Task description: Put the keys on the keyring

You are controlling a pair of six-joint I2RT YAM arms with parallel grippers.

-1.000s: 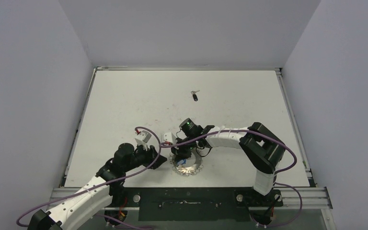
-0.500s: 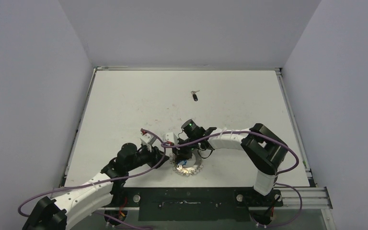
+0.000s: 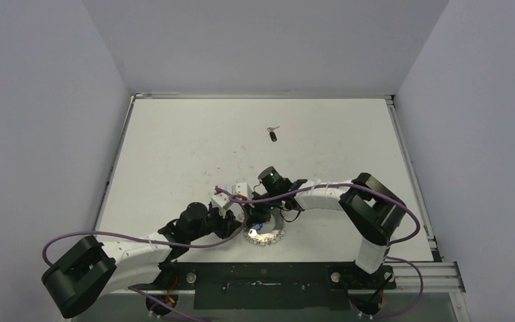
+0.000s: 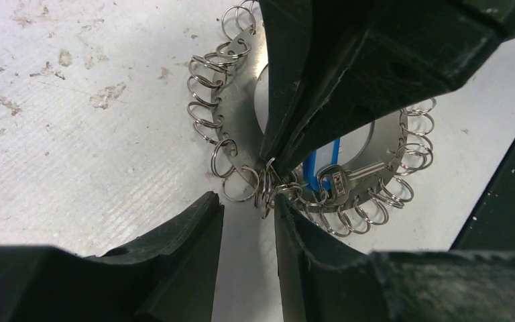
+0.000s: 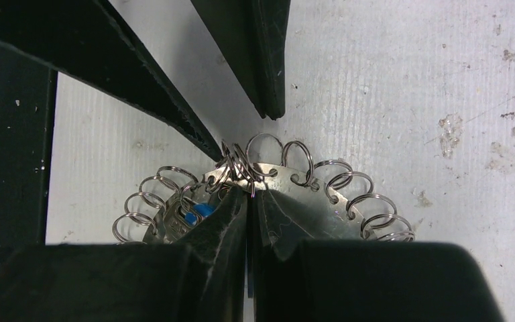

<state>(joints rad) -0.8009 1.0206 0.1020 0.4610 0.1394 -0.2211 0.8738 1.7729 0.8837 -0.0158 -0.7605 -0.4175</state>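
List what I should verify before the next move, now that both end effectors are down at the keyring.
1. Keyring held steady: ok. The right end effector is shut on its looped rim.
2. Left end effector ready to take a loop: ok. Its jaws stand apart, with rim loops just ahead of the gap.
3. Black-headed key in hand: not ok. It lies far off on the table, and neither end effector holds it.
4. Second black-headed key located: cannot tell. No view shows it.
5. Blue-headed key clear of the working loop: cannot tell. It lies on the keyring right beside those loops.
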